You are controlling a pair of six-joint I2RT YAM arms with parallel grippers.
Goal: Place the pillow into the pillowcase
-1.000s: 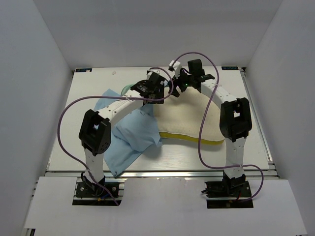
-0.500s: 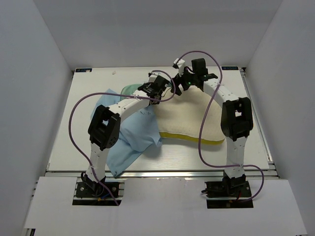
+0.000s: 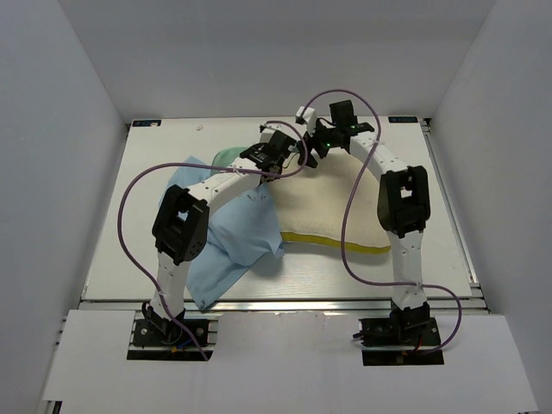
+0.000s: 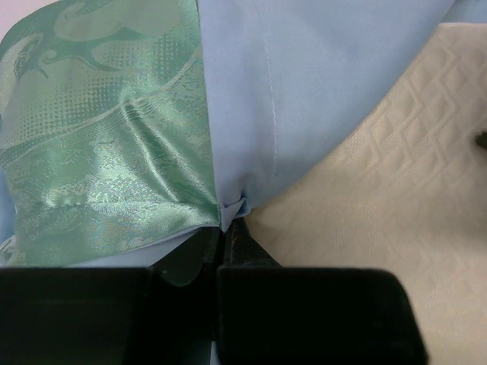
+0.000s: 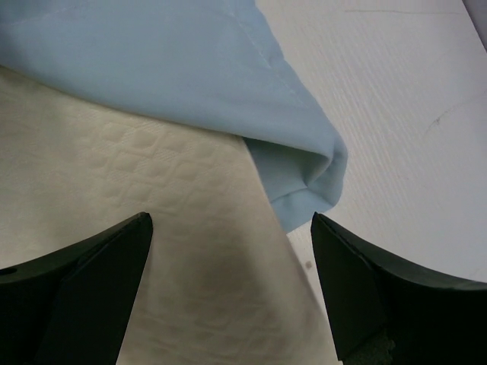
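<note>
- Left gripper [image 4: 230, 222] pinches the pillowcase [image 4: 297, 84] hem, draped over the pillow [image 4: 396, 205] at its far edge.
- Right gripper [image 5: 228, 281] hovers, jaws wide apart, holding nothing.
- Step: opening the pillowcase mouth; next, the right gripper likely must grab the hem's other layer.

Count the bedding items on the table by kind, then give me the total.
pillow: 1
pillowcase: 1
Total: 2
</note>
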